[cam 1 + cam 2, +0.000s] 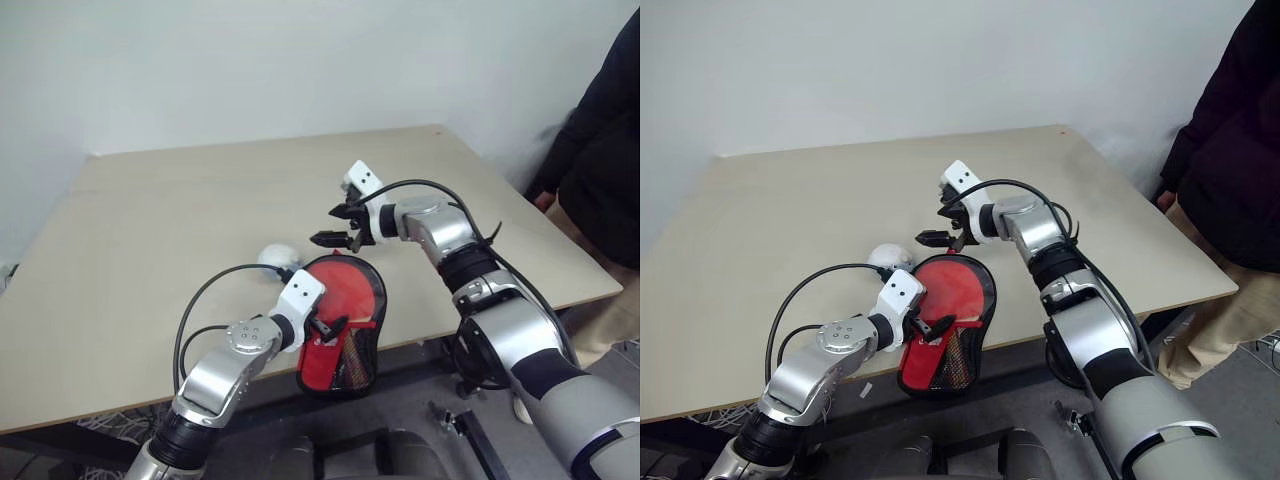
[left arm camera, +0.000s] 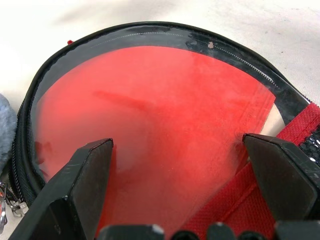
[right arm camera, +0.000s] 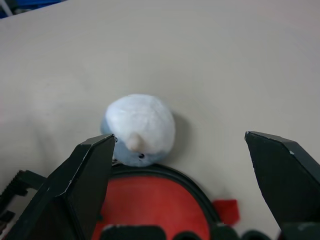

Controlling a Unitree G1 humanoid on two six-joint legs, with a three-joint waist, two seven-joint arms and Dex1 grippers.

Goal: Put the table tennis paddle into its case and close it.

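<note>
While both tools gape, case [image 1: 342,325] overhangs table [image 1: 150,230] edge

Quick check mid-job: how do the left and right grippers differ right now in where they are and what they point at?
The left gripper sits low at the table's near edge, right over the case, while the right gripper hangs higher above the table, beyond the case. The left wrist view looks onto the case's clear window; the right one looks at the plush charm. Both have their fingers open and hold nothing.
</note>
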